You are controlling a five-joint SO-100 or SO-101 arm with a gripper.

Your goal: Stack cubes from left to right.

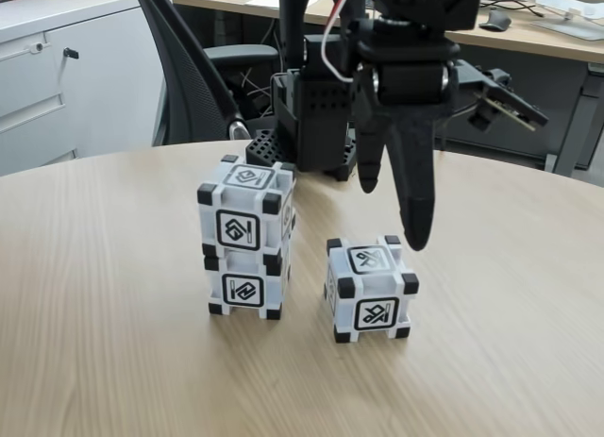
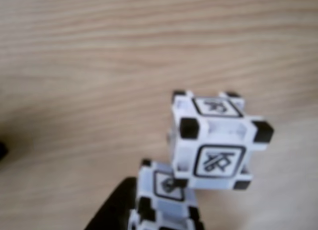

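Two white cubes with black corners stand stacked at the left of the fixed view, upper cube on lower cube. A third cube sits alone on the table to their right. My gripper hangs just above and behind this single cube, open, with nothing between its black fingers. In the wrist view the single cube is at centre right and the stack is at the bottom edge. A dark finger shows beside the stack.
The round wooden table has bare room at the left and front. The black perforated robot base stands behind the cubes. An office chair, a cabinet and desks lie beyond the table's far edge.
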